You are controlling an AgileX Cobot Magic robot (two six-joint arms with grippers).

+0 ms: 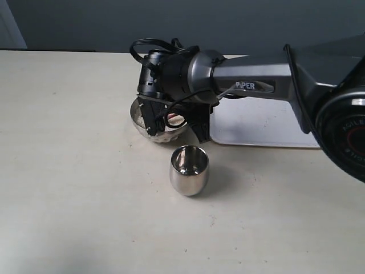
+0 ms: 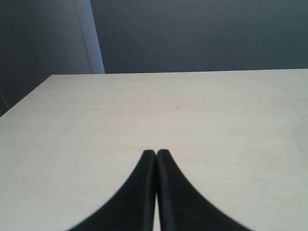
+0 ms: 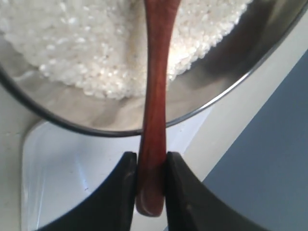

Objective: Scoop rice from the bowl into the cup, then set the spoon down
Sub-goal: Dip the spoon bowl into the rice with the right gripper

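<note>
The scooping step is in hand; the right gripper point(image 3: 150, 157) pinches the spoon point(image 3: 155, 86) near the tail of its handle, 1 finger pressed to each side, and the handle runs over the rim of the bowl point(image 3: 231, 82) and down toward the rice point(image 3: 86, 48). The spoon's head lies past the edge of the right wrist view, so I cannot tell whether it is buried in the grains or loaded; the rice sits heaped in the bowl as a pale mound. In the exterior view the right arm point(image 1: 251, 74) reaches across the middle and hangs over the bowl, hiding most of it; the cup point(image 1: 189, 169) stands upright just in front of the bowl, apart from it, and its inside looks shiny, with no rice that I can make out. A pale tray point(image 1: 256, 123) lies beside the bowl, under the arm. The left gripper point(image 2: 156, 153) has its 2 fingers pressed together with nothing between them, and sees only bare table point(image 1: 68, 171).

By my judgement the task is early. The next move calls for dipping the head under the grains, levelling it, lifting clear of the rim and carrying it the short way to the cup; the narrow mouth leaves little room, so a tilted or hurried spoon could spill.
</note>
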